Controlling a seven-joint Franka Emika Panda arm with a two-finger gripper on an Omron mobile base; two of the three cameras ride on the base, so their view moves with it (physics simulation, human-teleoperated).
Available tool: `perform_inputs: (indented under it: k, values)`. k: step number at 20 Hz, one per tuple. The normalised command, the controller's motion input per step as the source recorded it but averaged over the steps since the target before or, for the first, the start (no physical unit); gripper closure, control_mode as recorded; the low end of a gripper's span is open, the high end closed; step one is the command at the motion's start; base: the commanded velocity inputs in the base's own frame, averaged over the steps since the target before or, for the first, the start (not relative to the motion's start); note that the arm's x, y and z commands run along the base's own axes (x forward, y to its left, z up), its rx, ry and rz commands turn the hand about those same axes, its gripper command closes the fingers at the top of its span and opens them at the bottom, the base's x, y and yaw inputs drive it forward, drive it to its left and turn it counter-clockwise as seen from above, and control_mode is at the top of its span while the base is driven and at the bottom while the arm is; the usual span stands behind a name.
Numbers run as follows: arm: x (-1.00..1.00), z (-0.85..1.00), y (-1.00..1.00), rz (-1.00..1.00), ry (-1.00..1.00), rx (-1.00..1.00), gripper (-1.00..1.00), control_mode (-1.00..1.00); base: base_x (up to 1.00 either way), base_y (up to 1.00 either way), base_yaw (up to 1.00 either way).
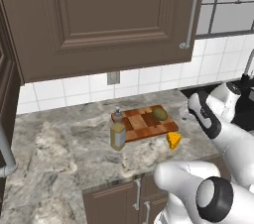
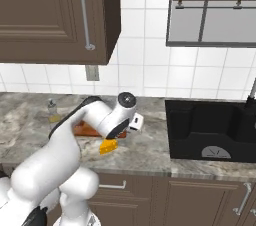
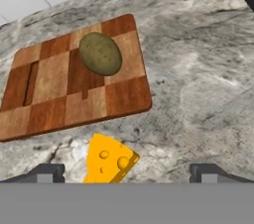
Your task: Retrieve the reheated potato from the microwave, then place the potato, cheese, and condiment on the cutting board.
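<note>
Potato (image 1: 159, 113) sits on the cutting board (image 1: 144, 126) from the left base view, the condiment (image 1: 118, 131) off the board's left front corner, the cheese (image 1: 173, 140) off its right front. From the right, the arm's elbow hides most of the board. Hand view: gripper (image 3: 128, 173) spread wide, holding nothing, cheese between its fingertips (image 3: 47, 172).

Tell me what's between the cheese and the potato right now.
In the hand view, the cheese lies on bare counter; between it and the potato there is only a strip of counter and the cutting board's near edge.
</note>
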Motion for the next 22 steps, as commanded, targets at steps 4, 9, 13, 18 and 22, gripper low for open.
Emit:
perform_inputs:
  k: [4,9,13,18,22]
  values:
    - [-0.42,0.07,0.01,-0.18,0.0,-0.05,-1.0,-1.0,0.0,0.0,0.0]
    - [-0.23,0.07,0.12,-0.12,0.0,-0.02,-1.0,-1.0,0.0,0.0,0.0]
    - [-0.13,0.12,0.17,-0.02,0.0,0.0,-1.0,-1.0,0.0,0.0,0.0]
    - [-0.11,0.1,0.13,0.0,0.02,0.0,-1.0,-1.0,0.0,0.0,0.0]
    - [-0.11,0.02,0.1,0.0,0.03,-0.07,-1.0,-1.0,0.0,0.0,0.0]
